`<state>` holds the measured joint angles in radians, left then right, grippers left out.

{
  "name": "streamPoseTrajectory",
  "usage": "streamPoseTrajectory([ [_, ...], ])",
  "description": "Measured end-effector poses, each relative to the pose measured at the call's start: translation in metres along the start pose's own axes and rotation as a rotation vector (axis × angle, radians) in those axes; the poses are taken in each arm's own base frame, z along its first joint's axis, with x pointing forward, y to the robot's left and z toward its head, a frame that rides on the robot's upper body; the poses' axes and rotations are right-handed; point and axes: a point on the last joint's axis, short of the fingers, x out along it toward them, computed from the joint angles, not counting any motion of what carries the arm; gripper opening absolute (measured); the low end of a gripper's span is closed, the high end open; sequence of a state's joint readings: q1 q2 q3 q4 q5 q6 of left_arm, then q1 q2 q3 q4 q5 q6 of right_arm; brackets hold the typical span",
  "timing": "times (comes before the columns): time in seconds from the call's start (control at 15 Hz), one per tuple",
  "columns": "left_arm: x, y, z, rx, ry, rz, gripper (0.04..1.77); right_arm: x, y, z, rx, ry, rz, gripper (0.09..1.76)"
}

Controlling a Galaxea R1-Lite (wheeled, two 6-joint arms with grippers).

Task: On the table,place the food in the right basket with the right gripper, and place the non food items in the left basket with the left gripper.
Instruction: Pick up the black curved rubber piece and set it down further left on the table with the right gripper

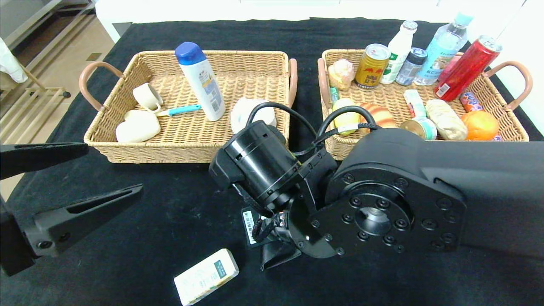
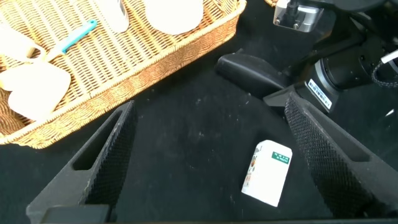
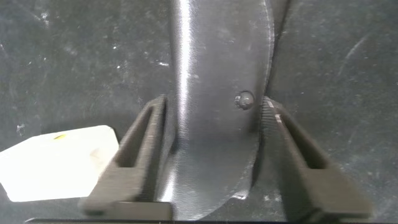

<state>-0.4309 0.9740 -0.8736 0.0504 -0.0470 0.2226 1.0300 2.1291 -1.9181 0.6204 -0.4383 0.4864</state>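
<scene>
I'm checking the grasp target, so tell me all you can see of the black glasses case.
The glasses case is flat, black and leather-looking, with a faint sheen and a small round snap on its flap. It lies on the black cloth beside the carton, mostly hidden under the right arm in the head view. The right gripper straddles it, a finger against each long edge.

Black table cloth (image 1: 170, 212) lay bare between the left basket (image 1: 187, 148) front rim and the white carton (image 1: 206, 276); passage open there. Right gripper (image 3: 208, 155) stood low at 6 o'clock of the gap between baskets, its fingers closed against the glasses case (image 3: 214, 74), the carton just beside at its 8 o'clock. Right arm (image 1: 382, 199) covered the right basket (image 1: 505, 127) front rim. Left gripper (image 1: 72, 182) hung spread at 9 o'clock. The left basket's floor was partly free around the shampoo bottle (image 1: 200, 85); the right basket was crowded.
</scene>
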Motion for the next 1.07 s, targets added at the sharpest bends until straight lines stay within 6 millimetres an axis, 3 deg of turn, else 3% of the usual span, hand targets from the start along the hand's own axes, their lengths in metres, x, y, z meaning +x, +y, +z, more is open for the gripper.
streamPoseTrajectory([
  [0.53, 0.002, 0.0, 0.0, -0.001, 0.004, 0.002, 1.72, -0.01, 0.001, 0.001, 0.001, -0.008, 0.013, 1.5],
  [1.07, 0.002, 0.0, 0.0, -0.002, 0.007, 0.001, 1.72, -0.054, -0.011, -0.002, -0.005, -0.028, 0.048, 1.64],
])
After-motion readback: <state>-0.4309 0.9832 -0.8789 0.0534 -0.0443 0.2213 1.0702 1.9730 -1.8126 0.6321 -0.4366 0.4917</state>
